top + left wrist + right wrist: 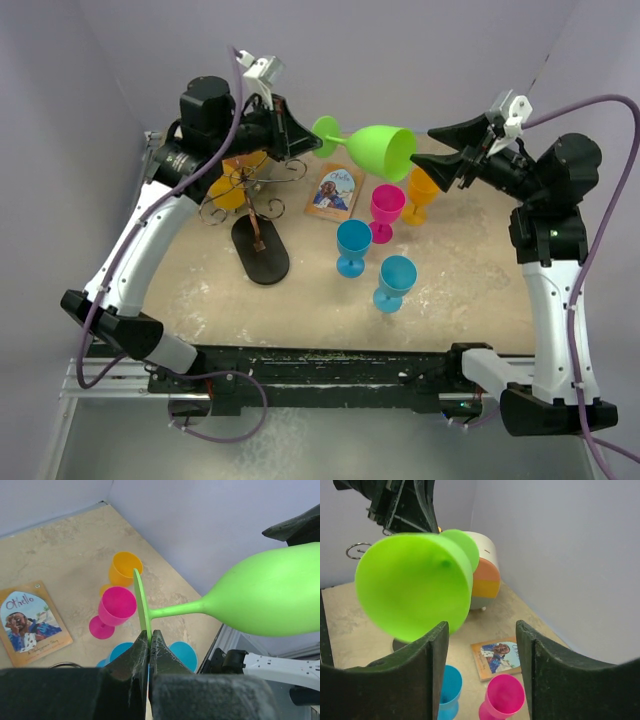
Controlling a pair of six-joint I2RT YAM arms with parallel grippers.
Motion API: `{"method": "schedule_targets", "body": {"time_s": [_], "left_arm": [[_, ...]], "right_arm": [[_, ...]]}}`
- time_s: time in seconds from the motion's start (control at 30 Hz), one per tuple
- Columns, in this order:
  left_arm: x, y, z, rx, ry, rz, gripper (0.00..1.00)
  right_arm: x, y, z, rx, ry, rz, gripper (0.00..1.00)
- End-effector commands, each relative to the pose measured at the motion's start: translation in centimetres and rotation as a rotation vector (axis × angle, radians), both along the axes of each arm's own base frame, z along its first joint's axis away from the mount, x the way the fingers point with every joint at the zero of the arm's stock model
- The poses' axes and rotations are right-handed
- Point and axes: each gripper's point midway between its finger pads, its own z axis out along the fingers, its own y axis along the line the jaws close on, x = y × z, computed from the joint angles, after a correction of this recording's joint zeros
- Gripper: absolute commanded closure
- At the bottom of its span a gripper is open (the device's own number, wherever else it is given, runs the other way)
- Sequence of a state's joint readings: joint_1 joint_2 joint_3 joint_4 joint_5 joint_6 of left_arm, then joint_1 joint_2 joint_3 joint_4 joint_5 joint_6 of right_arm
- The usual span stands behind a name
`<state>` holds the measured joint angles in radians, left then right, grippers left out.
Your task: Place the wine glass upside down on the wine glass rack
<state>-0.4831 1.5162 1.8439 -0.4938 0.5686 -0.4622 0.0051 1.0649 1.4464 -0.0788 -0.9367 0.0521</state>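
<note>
A green wine glass (380,150) lies sideways in the air above the table, its bowl opening toward the right. My left gripper (318,135) is shut on the edge of its flat foot (141,605); the jaws pinch the foot in the left wrist view (149,637). My right gripper (430,152) is open just right of the bowl's rim, not touching it. In the right wrist view the bowl (412,585) sits ahead and left of the open gripper (482,635). The wire wine glass rack (250,185) with its black oval base (262,250) stands below my left arm.
On the table stand a pink glass (387,205), an orange glass (422,190) and two blue glasses (353,240) (396,278). An Othello book (334,190) lies behind them. A white cylinder with an orange inside (482,570) stands near the back wall.
</note>
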Motion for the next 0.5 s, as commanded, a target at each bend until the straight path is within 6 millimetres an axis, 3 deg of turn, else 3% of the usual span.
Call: {"method": "schedule_targets", "body": {"time_s": [0.0, 0.23, 0.47], "left_arm": [[-0.7, 2.5, 4.0, -0.061, -0.109, 0.036, 1.0], [0.5, 7.6, 6.0, -0.042, -0.218, 0.197, 1.0], [1.9, 13.6, 8.5, 0.159, -0.473, 0.478, 1.0]], "right_arm": [[-1.6, -0.1, 0.9, -0.041, -0.071, 0.012, 0.37], [-2.5, -0.9, 1.5, -0.05, -0.086, -0.017, 0.24], [-0.6, -2.6, 0.2, -0.079, -0.062, -0.144, 0.22]]}}
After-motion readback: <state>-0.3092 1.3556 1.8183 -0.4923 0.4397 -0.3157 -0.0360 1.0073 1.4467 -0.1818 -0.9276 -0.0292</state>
